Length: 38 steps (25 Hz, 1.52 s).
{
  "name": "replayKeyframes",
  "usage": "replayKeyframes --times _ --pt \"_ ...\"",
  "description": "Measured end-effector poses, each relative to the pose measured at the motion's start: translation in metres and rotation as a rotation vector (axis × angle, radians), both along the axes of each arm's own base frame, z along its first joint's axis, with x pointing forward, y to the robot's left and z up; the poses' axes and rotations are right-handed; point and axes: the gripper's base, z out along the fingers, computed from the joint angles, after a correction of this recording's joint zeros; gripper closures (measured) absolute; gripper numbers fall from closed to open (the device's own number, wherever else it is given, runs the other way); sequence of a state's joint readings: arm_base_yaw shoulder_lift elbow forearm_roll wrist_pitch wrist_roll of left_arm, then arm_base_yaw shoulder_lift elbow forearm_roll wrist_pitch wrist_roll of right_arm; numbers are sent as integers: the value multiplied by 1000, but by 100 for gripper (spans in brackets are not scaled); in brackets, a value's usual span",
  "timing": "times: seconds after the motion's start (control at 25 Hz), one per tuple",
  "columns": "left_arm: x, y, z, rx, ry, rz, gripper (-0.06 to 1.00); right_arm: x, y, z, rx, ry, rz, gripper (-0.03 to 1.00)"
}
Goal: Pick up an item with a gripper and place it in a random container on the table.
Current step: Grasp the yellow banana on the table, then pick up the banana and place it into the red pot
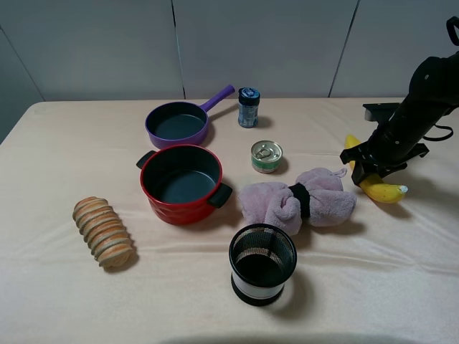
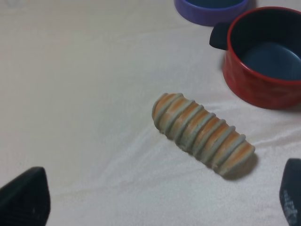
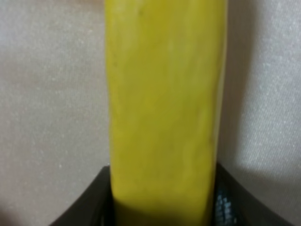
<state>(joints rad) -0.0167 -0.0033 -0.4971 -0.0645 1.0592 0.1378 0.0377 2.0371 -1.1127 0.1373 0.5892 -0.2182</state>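
Observation:
The yellow banana [image 1: 382,190] lies on the cream table [image 1: 64,143] at the far right. My right gripper [image 1: 367,166] is down over its middle. In the right wrist view the banana [image 3: 164,108] fills the frame, and the black jaws press against both of its sides. The red pot [image 1: 181,183] stands left of centre with nothing in it; the left wrist view [image 2: 263,56] shows it too. My left gripper [image 2: 157,200] is open and empty above the cloth near the bread loaf [image 2: 202,134]. The left arm is out of the exterior view.
Between banana and pot lie a pink plush bundle [image 1: 297,198] and a tin can [image 1: 267,156]. A black mesh cup [image 1: 262,263] stands in front, a purple pan [image 1: 178,123] and a blue jar [image 1: 248,107] behind. The bread loaf [image 1: 104,231] lies front left.

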Motion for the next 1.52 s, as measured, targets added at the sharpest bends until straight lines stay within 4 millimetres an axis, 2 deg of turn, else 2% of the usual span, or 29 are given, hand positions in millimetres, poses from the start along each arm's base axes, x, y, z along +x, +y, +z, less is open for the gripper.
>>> replayKeyframes --times 0.72,1.2,1.52 --pt "0 0 0 0 0 0 -5 3 0 2 2 2 1 67" --pt "0 0 0 0 0 0 -5 31 1 31 -7 -43 28 67" --pt "0 0 0 0 0 0 -5 40 1 47 -7 -32 40 67"
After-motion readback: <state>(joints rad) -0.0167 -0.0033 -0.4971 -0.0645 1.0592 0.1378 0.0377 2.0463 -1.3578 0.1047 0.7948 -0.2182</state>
